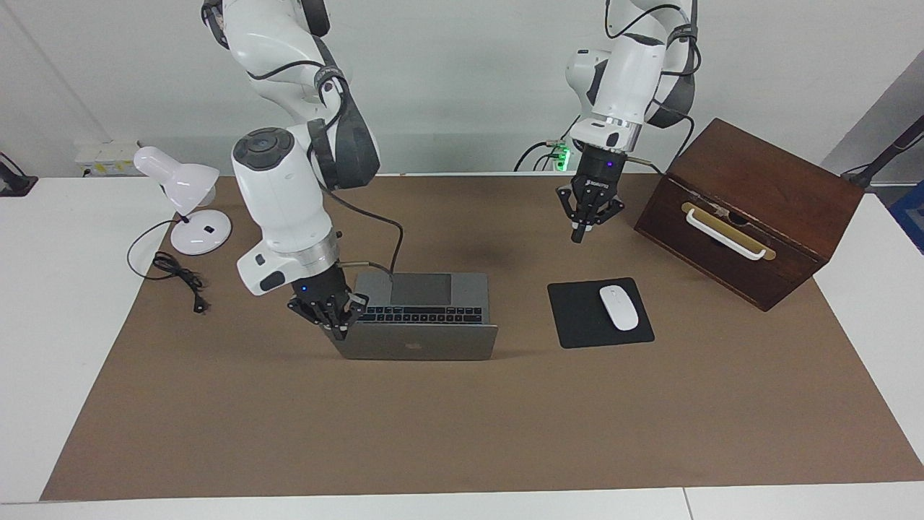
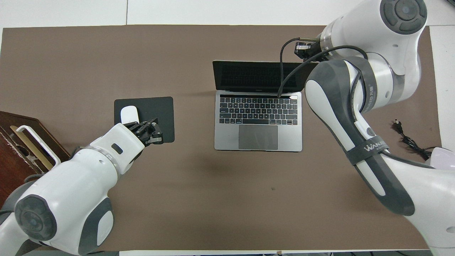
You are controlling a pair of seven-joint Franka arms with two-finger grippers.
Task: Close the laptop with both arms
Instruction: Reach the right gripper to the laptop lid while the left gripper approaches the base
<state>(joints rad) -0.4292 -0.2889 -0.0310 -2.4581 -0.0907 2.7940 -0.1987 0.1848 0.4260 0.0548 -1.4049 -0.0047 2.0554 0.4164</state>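
Note:
The silver-grey laptop (image 1: pixel 422 290) stands open on the brown mat, with its black keyboard and grey trackpad showing in the overhead view (image 2: pixel 257 137). Its lid (image 1: pixel 415 345) stands up with the apple logo facing away from the robots. My right gripper (image 1: pixel 338 328) is at the lid's top corner toward the right arm's end of the table, at or just above the edge. In the overhead view its own arm partly hides it. My left gripper (image 1: pixel 580 231) hangs shut and empty above the mat, apart from the laptop. In the overhead view it (image 2: pixel 156 137) covers the mouse pad's edge.
A black mouse pad (image 1: pixel 577 318) with a white mouse (image 1: pixel 619 307) lies beside the laptop toward the left arm's end. A dark wooden box (image 1: pixel 751 195) with a white handle stands past it. A white desk lamp (image 1: pixel 180 184) and its cable (image 1: pixel 177 278) lie toward the right arm's end.

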